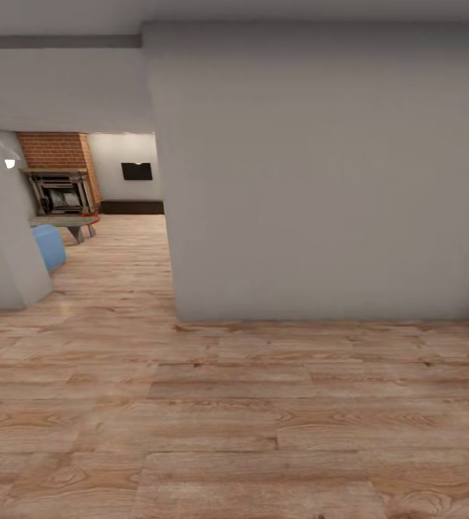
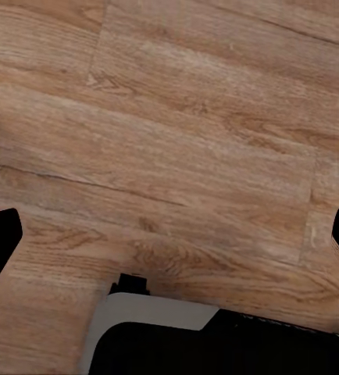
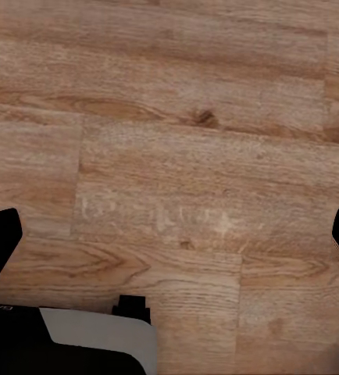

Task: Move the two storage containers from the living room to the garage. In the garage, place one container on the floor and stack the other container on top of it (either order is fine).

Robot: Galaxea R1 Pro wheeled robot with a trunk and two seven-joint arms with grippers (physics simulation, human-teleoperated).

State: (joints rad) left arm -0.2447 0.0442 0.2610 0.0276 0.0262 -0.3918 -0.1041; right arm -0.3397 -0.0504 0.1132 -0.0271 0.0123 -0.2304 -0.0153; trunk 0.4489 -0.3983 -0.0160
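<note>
Light wood planks (image 1: 234,432) lie underfoot, both the left hand (image 2: 169,234) and right hand (image 3: 169,234) released and empty, so steer left round the white wall (image 1: 320,180) toward the distant low table (image 1: 65,222), where an orange-red sliver (image 1: 94,215), probably a storage container, sits.

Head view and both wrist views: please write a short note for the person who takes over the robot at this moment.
Left hand: open, holding nothing, above the wood floor.
Right hand: open, holding nothing.
The robot faces a white wall. An opening on the left leads to a room with a brick fireplace and a blue sofa. An orange-red patch by the table may be a bin; too small to tell.
Done: nothing visible. Left: fetch both bins, stack them in the garage.
</note>
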